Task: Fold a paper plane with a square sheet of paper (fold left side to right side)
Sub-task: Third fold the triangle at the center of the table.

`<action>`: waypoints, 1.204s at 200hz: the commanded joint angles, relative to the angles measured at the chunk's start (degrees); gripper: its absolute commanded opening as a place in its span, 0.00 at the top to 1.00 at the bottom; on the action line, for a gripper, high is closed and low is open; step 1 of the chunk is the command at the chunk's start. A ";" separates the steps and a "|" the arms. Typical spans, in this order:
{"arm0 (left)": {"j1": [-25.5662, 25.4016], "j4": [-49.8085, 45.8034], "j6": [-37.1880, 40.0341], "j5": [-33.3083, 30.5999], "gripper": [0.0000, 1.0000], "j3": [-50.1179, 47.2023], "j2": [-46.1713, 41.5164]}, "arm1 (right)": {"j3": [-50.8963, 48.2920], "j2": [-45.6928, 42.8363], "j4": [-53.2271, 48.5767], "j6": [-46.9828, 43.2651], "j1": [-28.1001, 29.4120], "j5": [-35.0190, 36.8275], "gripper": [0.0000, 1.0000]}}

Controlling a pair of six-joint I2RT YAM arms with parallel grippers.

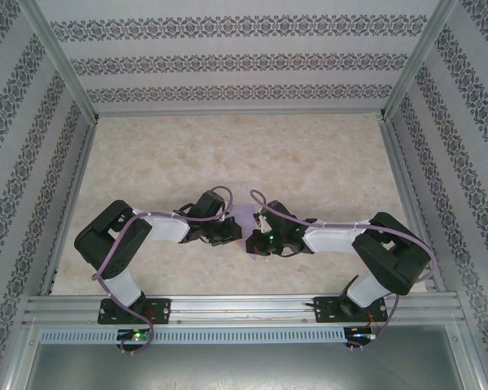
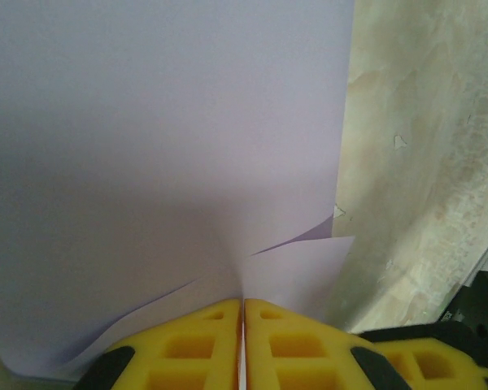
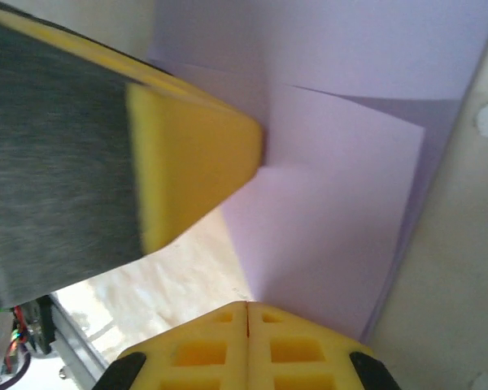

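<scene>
square sheet of paper, partly doubled over, near the middle of the table toward its near edge, pinched by the clenched left gripper, with the clenched right gripper empty over the sheet; a hard pull could tear the thin sheet or skew the crease.

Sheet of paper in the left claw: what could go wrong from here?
1. Only the left claw is shut on the thin sheet of paper; if it pulls hard, the sheet might tear.
2. In the right wrist view the layers' edges are offset, so the fold may come out skewed.
3. Near the left claw the sheet buckles, which could press in a stray crease.
</scene>
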 commanded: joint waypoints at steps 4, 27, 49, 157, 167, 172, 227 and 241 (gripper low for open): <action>-1.92 -3.23 -0.35 -5.80 0.89 -0.83 3.81 | 0.13 2.09 -1.03 -0.07 0.46 1.59 1.00; -1.92 -4.58 0.23 -5.97 0.89 -0.02 3.22 | -0.83 3.22 -1.79 -0.02 0.31 2.34 1.00; -1.92 -5.24 0.81 -6.13 0.87 0.59 1.47 | -2.26 3.62 -1.79 -0.20 -0.12 2.68 1.00; -2.69 -1.05 2.38 -3.02 0.85 -2.00 -7.79 | -4.72 4.72 -4.85 -4.88 -2.84 5.64 1.00; -3.54 0.79 1.69 -2.29 0.85 -2.19 -7.00 | -4.62 4.94 -5.11 -4.84 -2.87 6.10 1.00; -3.85 1.47 1.32 -2.20 0.85 -2.32 -6.62 | -4.61 5.02 -5.13 -4.77 -2.85 6.31 1.00; -4.91 4.25 0.38 -3.26 0.86 -3.10 -4.05 | -4.27 5.78 -5.39 -4.47 -2.87 6.75 1.00; -4.91 5.07 0.05 -3.21 0.86 -3.28 -3.39 | -4.10 5.85 -6.01 -4.59 -2.87 6.92 1.00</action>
